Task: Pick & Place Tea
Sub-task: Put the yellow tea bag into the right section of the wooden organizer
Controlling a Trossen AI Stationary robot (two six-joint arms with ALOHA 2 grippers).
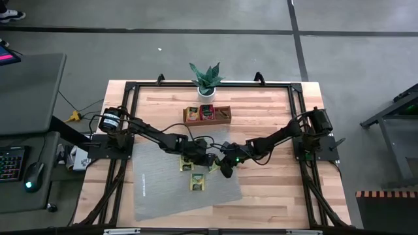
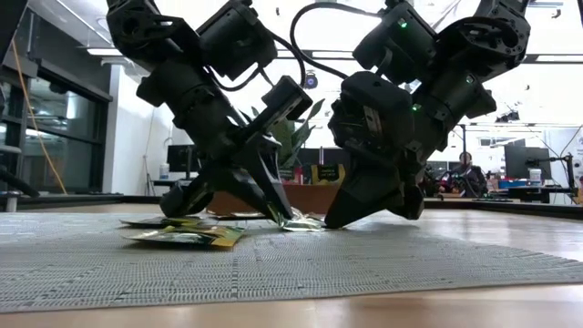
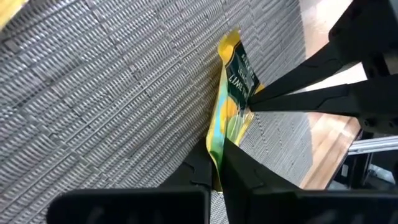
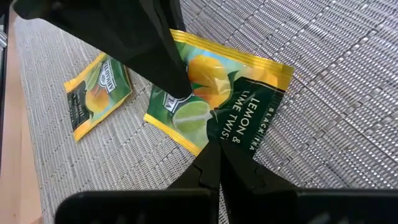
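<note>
Grey ribbed mat [image 1: 176, 189] covers the front-left part of the wooden table [image 1: 274, 196], and both arms are seen meeting over its middle. One yellow-green sachet [image 4: 217, 99] is held between the two grippers. In the left wrist view it is seen edge-on, its long axis running away from the left gripper [image 3: 217, 165], whose fingers are pressed together on its near edge. The right gripper [image 4: 217, 158] is shut, its tips pressing against the dark-labelled edge, where "LEMON & LIME TWIST" can be read. From table height the sachet is seen low, just above or touching the mat; which cannot be told.

A second sachet [image 4: 98, 93] is seen lying flat on the mat just beside the held one. One further sachet lies nearer the mat's front edge. A wooden tray [image 1: 207, 115] stands towards the table's back edge with some red and green contents, too small to be read. A potted plant [image 1: 206, 79] stands behind it.
</note>
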